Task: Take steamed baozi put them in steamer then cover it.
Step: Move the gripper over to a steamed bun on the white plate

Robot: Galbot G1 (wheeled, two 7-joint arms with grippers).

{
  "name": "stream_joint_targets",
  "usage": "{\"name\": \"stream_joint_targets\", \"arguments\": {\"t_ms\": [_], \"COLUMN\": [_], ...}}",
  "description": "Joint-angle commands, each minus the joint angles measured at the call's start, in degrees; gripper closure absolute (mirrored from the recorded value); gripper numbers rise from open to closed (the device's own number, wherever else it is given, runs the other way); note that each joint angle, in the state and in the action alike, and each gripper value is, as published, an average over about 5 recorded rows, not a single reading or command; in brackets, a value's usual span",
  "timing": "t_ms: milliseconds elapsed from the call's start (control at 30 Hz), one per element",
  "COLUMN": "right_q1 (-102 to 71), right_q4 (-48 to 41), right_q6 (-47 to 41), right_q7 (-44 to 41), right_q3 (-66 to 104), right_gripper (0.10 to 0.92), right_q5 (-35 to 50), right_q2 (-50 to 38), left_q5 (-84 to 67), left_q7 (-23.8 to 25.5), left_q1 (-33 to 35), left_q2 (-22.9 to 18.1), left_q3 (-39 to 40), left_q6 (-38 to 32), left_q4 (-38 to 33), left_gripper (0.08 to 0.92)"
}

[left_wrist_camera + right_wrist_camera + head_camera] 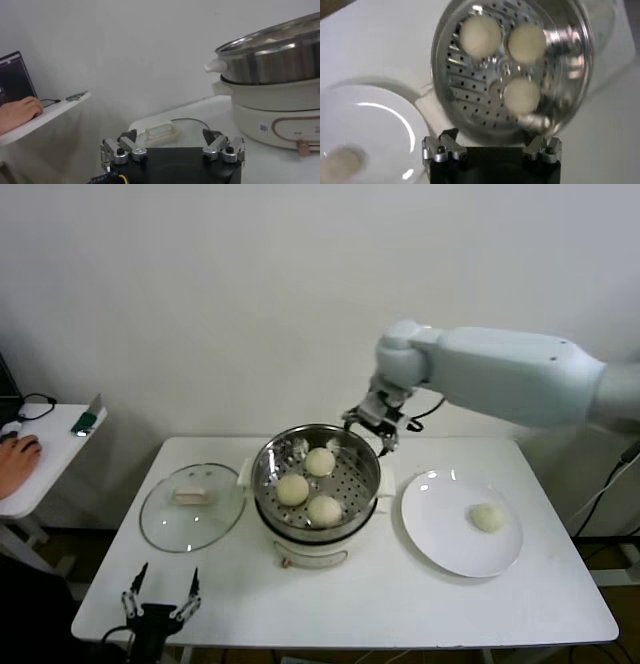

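Three of the four cream-white round dough buns (pixel 307 485) already sit in the shiny round steel steamer (pixel 266 474) at frame center; one bun (pixel 487 517) waits on the flat white plate (pixel 432 529), right. Right end effector (pixel 374 426) hovers spread and empty above the steamer's far rim. Left end effector (pixel 160 596) idles released, bottom left. The round clear glass lid (pixel 192 506) lies on the tabletop, left of the steamer.

Three cream-white round dough buns (pixel 307 485) lie on the shiny perforated steel steamer tray (pixel 352 481); the flat round plate (pixel 440 524) is white.
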Motion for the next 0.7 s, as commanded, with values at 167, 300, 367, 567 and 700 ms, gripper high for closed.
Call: {"name": "stream_joint_targets", "arguments": {"t_ms": [167, 300, 367, 567, 700], "right_q1": [-18.2, -25.5, -28.3, -34.0, -36.4], "right_q4": [-4.2, -8.7, -11.1, -17.3, -20.4], "right_q6": [-16.1, -13.4, -12.4, -10.2, -9.4], "right_q7": [-1.2, -4.0, -4.4, -4.5, -4.3], "right_q3": [10.5, 16.6, 18.6, 23.1, 25.0], "right_gripper": [0.203, 0.203, 0.203, 0.203, 0.203], "right_q5": [3.8, -4.4, -7.1, -12.5, -15.1], "right_q2": [-24.5, -24.7, -24.1, -20.8, -18.5], "left_q5": [-1.8, -3.3, -3.6, -3.7, -3.7], "left_q7": [0.6, 0.9, 0.9, 0.8, 0.2], "left_q1": [-0.3, -0.3, -0.3, -0.1, -0.2], "left_q2": [0.8, 0.7, 0.7, 0.6, 0.4], "left_q3": [-0.4, -0.4, -0.5, -1.1, -1.3], "left_q6": [-0.8, -1.7, -1.8, -1.8, -1.7], "left_q4": [-0.4, -0.7, -0.8, -0.8, -0.6], "left_gripper": [0.177, 0.177, 0.177, 0.177, 0.177]}}
